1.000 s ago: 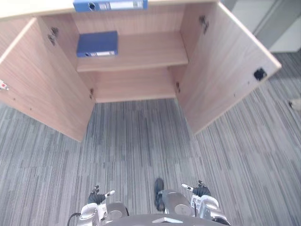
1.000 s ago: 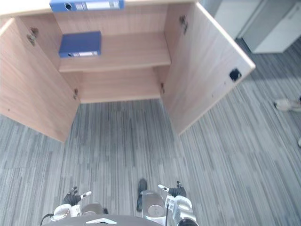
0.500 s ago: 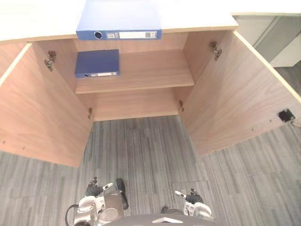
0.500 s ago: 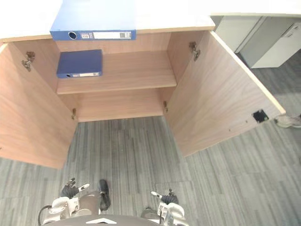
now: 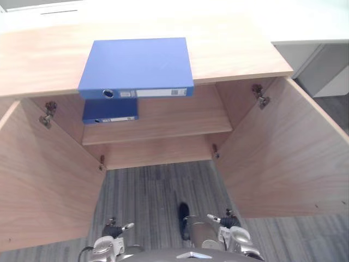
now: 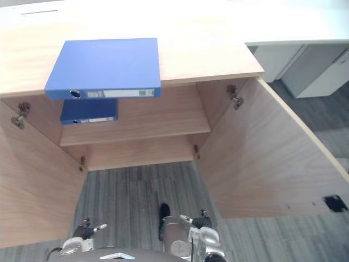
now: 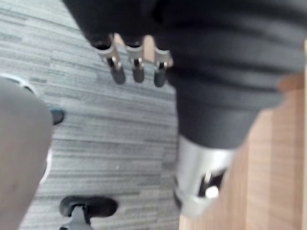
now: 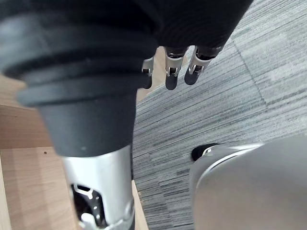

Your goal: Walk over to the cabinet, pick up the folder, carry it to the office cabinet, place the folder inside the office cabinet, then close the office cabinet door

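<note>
Cabinet (image 5: 163,153) is viewed from above with both doors swung open: left door (image 5: 43,191) and right door (image 5: 283,158).

A blue folder (image 5: 136,64) is seen lying flat on the tabletop (image 5: 234,49) over the cabinet, above the cabinet's left half. Its spine is turned outward at the front edge.

A second folder (image 5: 109,115), darker blue, is laid flat on the shelf (image 5: 180,117) inside the cabinet, at the shelf's left end and directly below the first.

The left robot hand (image 5: 113,229) is held low in front of the cabinet, near the left door, over the grey striped carpet (image 5: 152,191). Its fingers (image 7: 136,69) are seen hanging loose; the hand is released, with nothing grasped.

The right robot hand (image 5: 229,221) is held low in front of the cabinet, near the right door. Its fingers (image 8: 175,72) are likewise loose and released.

Both robot hands are recorded as well apart from either folder.
</note>
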Robot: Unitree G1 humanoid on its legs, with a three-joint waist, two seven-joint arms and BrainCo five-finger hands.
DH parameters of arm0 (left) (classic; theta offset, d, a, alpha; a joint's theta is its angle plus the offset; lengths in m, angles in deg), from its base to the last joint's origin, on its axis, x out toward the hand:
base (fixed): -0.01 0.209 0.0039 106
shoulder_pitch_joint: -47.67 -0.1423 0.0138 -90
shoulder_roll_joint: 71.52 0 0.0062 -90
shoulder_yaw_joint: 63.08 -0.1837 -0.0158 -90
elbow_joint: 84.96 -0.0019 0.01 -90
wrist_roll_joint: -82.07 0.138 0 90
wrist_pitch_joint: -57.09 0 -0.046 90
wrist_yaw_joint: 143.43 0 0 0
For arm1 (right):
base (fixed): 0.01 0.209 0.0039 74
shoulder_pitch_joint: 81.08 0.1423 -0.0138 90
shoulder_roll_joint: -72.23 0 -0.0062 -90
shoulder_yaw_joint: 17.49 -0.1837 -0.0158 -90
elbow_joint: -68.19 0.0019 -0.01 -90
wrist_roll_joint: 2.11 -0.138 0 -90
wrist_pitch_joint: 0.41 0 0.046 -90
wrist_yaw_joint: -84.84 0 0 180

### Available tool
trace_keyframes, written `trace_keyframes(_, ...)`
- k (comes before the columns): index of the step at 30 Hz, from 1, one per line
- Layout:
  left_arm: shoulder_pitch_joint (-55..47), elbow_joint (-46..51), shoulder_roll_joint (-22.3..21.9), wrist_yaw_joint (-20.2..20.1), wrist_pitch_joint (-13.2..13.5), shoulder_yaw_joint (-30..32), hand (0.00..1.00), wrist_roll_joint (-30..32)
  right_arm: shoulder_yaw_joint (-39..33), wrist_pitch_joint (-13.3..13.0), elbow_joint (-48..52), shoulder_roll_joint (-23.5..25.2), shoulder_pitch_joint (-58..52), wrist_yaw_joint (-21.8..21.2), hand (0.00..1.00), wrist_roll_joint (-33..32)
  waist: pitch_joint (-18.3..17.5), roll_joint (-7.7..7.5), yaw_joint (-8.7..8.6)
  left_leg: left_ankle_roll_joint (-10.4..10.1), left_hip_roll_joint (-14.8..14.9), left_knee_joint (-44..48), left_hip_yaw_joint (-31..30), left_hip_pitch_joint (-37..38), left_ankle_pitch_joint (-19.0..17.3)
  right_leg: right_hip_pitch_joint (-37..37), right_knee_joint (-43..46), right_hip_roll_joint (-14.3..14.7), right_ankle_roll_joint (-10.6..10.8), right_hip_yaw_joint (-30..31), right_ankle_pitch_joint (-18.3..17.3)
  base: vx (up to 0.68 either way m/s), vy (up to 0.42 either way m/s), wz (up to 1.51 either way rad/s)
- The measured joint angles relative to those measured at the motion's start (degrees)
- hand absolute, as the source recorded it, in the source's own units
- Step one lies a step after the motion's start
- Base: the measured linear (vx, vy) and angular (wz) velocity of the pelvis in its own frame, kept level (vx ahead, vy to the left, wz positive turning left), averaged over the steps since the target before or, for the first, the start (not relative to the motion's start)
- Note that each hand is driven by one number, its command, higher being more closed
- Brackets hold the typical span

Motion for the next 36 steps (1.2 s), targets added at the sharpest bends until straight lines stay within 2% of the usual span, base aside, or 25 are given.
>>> trace_keyframes(1,0.1,0.3,-0.1,-0.1,0.0,0.7,0.00,0.1,-0.2,0.0,0.1,0.2,0.0,0.0,0.00,0.0,0.1,0.02,-0.18,-0.2,0.5,2.5,-0.1,-0.5,0.1,0.8,-0.1,0.0,0.2,-0.2,-0.8,0.27,-0.173,0.40)
trace_keyframes(3,0.2,2.1,-0.2,-0.1,0.0,3.4,0.00,0.9,-0.6,0.3,1.4,0.5,-1.5,0.1,0.00,-0.3,0.9,-1.24,0.00,-1.0,4.8,22.6,0.1,-7.8,-0.1,6.7,-2.5,-0.4,-0.5,-2.3,-3.1,0.25,-0.178,0.58)
trace_keyframes(5,0.0,3.5,-0.7,0.0,0.0,4.6,0.00,1.0,-0.6,1.0,2.2,0.6,-2.9,0.1,0.00,-0.5,0.9,-1.33,1.30,0.1,7.0,31.1,2.5,-11.8,-0.9,10.3,-4.3,-0.4,-0.8,-3.1,-3.8,0.19,-0.080,0.24)
trace_keyframes(6,-0.2,4.1,-0.9,0.0,0.0,5.0,0.00,1.0,-0.6,1.2,2.2,0.7,-3.0,0.2,0.00,-0.8,0.7,-1.34,1.62,0.8,7.4,31.5,4.1,-13.6,-1.7,11.8,-5.6,-0.4,-0.7,-3.3,-3.9,0.21,-0.036,0.04)
trace_keyframes(9,-0.2,4.2,-0.8,0.0,0.0,5.3,0.00,1.0,-0.7,1.3,2.2,1.6,-2.9,0.2,0.00,-1.3,0.7,-1.37,2.14,1.3,6.7,24.0,5.2,-16.5,-1.9,12.7,-6.6,-0.4,0.0,-2.5,-3.5,0.17,0.055,-0.21)
trace_keyframes(10,-0.1,4.1,-0.8,0.0,0.0,5.3,0.00,1.0,-0.8,1.3,2.2,2.0,-2.9,0.2,0.00,-1.3,0.7,-1.44,2.22,1.4,5.9,18.0,4.7,-16.6,-1.4,13.0,-6.5,-0.6,0.5,-1.6,-3.5,0.24,0.173,-0.35)
trace_keyframes(12,-0.2,3.8,-0.9,0.0,0.0,5.2,0.00,1.0,-0.9,1.4,2.2,2.0,-3.1,0.2,0.00,-1.3,0.0,-1.23,2.26,1.6,4.4,7.9,3.8,-15.5,4.4,13.3,-5.9,-0.9,1.9,-0.4,-4.2,0.21,0.208,-0.35)
trace_keyframes(14,-0.2,3.3,0.4,-0.1,0.0,4.8,0.00,1.1,-1.4,1.9,1.9,3.3,-3.7,0.2,0.00,-1.2,-2.1,-3.75,2.24,1.9,0.9,4.4,4.6,-13.2,5.9,14.4,-8.8,-2.8,3.9,1.6,-3.4,0.22,0.209,-0.25)
trace_keyframes(17,-0.2,1.6,2.1,-0.1,-0.1,2.2,0.00,1.1,-2.1,2.1,1.0,4.4,-4.3,0.2,0.00,-1.2,-2.9,-5.25,1.85,2.4,-2.1,1.0,4.6,-9.8,6.1,18.0,-13.0,-4.8,4.9,1.9,-2.3,0.16,0.167,-0.01)
trace_keyframes(20,-0.3,1.2,3.1,-0.1,-0.1,-1.6,0.00,1.2,-2.0,2.0,-0.3,4.4,-3.9,0.1,0.00,-1.2,-3.3,-5.17,1.85,3.1,-3.7,-1.4,4.1,-8.1,6.6,19.5,-14.5,-5.5,4.9,1.9,-2.2,0.07,0.088,0.04)
trace_keyframes(23,-0.3,1.1,3.9,-0.1,-0.1,-3.7,0.00,1.3,-2.0,2.0,-0.6,4.1,-3.6,0.1,0.00,-1.1,-3.4,-5.22,1.73,3.0,-3.9,-2.4,2.7,-8.1,7.1,19.5,-14.9,-5.3,4.9,1.6,-2.1,0.01,0.000,0.07)
trace_keyframes(27,-0.5,0.6,3.5,-0.1,0.0,-6.5,0.00,1.2,-1.8,2.0,-2.6,1.9,-2.7,0.2,0.00,-1.0,-3.7,-3.26,1.51,3.4,-4.1,-6.0,0.0,-7.0,8.7,19.4,-15.3,-4.7,4.6,1.5,-1.4,-0.03,-0.030,0.00)
trace_keyframes(29,-0.5,0.7,3.5,0.0,0.0,-6.5,0.00,1.2,-1.8,2.0,-2.6,1.9,-2.7,0.2,0.00,-1.0,-3.8,-3.17,1.35,3.6,-4.1,-6.6,-0.7,-6.4,8.9,19.6,-15.4,-4.5,4.5,1.5,-1.3,-0.05,-0.022,0.00)
trace_keyframes(33,-0.7,2.8,3.9,0.8,0.1,-6.6,0.00,1.2,-0.9,2.0,-2.5,1.4,-2.8,0.3,0.00,-0.1,-3.8,-3.89,1.36,4.0,-4.3,-8.1,-1.7,-5.7,9.5,19.6,-15.7,-4.4,4.7,1.5,-0.5,-0.09,-0.002,-0.02)
trace_keyframes(36,-3.1,13.5,5.1,2.9,0.4,-6.5,0.00,1.2,0.8,2.0,-1.8,1.3,-2.8,0.6,0.00,0.7,-3.4,-4.71,1.43,4.4,-4.6,-8.4,-1.8,-5.8,10.1,19.5,-16.3,-4.7,4.9,1.6,0.3,-0.09,0.010,0.00)
